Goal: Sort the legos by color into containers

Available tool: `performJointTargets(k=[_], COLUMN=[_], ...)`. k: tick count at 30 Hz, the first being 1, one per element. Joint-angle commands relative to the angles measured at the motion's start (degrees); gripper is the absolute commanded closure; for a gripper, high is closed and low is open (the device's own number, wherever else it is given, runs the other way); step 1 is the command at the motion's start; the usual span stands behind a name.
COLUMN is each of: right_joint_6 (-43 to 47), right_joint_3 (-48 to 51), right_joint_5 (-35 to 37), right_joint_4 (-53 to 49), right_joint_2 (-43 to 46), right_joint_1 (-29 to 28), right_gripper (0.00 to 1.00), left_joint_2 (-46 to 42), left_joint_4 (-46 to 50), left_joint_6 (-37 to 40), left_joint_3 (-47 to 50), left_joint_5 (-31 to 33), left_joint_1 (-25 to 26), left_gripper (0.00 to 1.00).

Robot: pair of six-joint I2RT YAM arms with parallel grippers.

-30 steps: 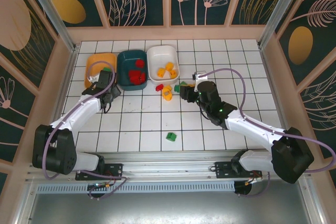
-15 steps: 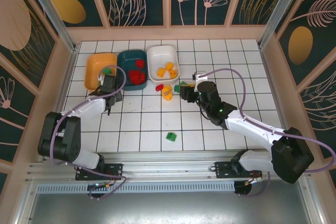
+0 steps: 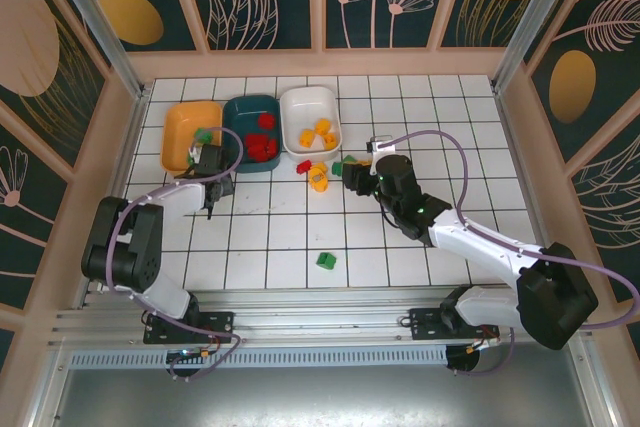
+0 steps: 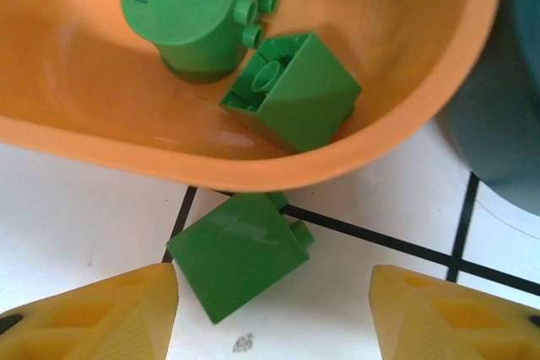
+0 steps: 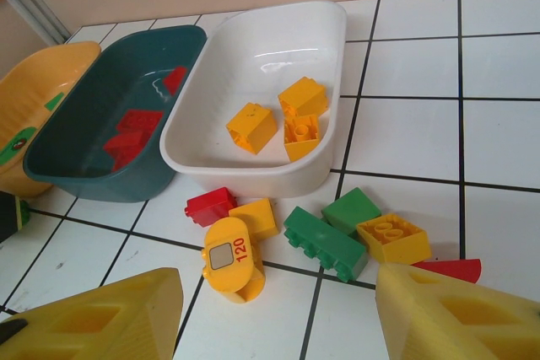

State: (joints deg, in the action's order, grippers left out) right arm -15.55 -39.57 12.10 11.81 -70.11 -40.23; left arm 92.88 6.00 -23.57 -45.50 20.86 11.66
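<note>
A green lego (image 4: 240, 255) lies on the tiles just outside the orange tray's rim (image 4: 84, 137), between the spread fingers of my left gripper (image 4: 274, 292), which is open and holds nothing. Two green legos (image 4: 295, 94) sit inside that tray. My right gripper (image 5: 278, 309) is open above a cluster of loose legos: a yellow "120" piece (image 5: 228, 255), a red brick (image 5: 211, 206), a long green brick (image 5: 325, 242) and a yellow brick (image 5: 392, 238). The white tray (image 5: 245, 179) holds yellow bricks. The teal tray (image 5: 101, 179) holds red ones.
The three trays stand side by side at the back left: orange (image 3: 180, 127), teal (image 3: 240, 112), white (image 3: 300, 102). One green lego (image 3: 326, 260) lies alone near the front middle. Wooden walls enclose the tiled table.
My left gripper has come down toward the tiles beside the orange tray. The right arm has not moved.
</note>
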Motion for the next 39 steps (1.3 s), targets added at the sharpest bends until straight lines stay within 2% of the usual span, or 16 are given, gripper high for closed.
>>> performJointTargets(k=[1, 9, 16, 19, 26, 30, 33, 39], right_joint_6=[-0.3, -0.3, -0.2, -0.2, -0.3, -0.3, -0.3, -0.4], right_joint_3=[0.8, 0.9, 0.8, 0.7, 0.5, 0.5, 0.6, 0.5], right_joint_5=[1.0, 0.9, 0.8, 0.7, 0.4, 0.3, 0.4, 0.2], right_joint_4=[2.2, 2.5, 2.5, 2.5, 2.7, 2.7, 2.6, 2.4], right_joint_2=[0.5, 0.4, 0.3, 0.0, -0.8, -1.0, -0.9, -0.7], right_joint_1=[-0.3, -0.3, -0.3, -0.3, -0.3, -0.3, -0.3, -0.3], right_gripper=[0.37, 0.37, 0.37, 0.37, 0.37, 0.37, 0.37, 0.37], left_joint_2=[3.2, 6.5, 6.8, 4.3, -5.9, -11.0, -12.5, -5.3], left_joint_4=[1.3, 2.3, 0.4, 1.0, -0.2, 2.1, 4.5, 7.2], left_joint_6=[-0.4, -1.5, -4.0, -6.0, -11.8, -12.5, -11.1, -4.4], left_joint_3=[-2.3, -4.1, -1.0, 0.9, 6.3, 5.3, 3.5, -1.1], left_joint_5=[-1.7, -4.0, -11.6, -12.5, -20.9, -20.3, -18.2, -12.2], left_joint_1=[-0.7, -0.9, -0.1, 2.0, 5.2, 5.9, 5.9, 5.8], left_gripper=[0.37, 0.35, 0.37, 0.38, 0.42, 0.39, 0.33, 0.3])
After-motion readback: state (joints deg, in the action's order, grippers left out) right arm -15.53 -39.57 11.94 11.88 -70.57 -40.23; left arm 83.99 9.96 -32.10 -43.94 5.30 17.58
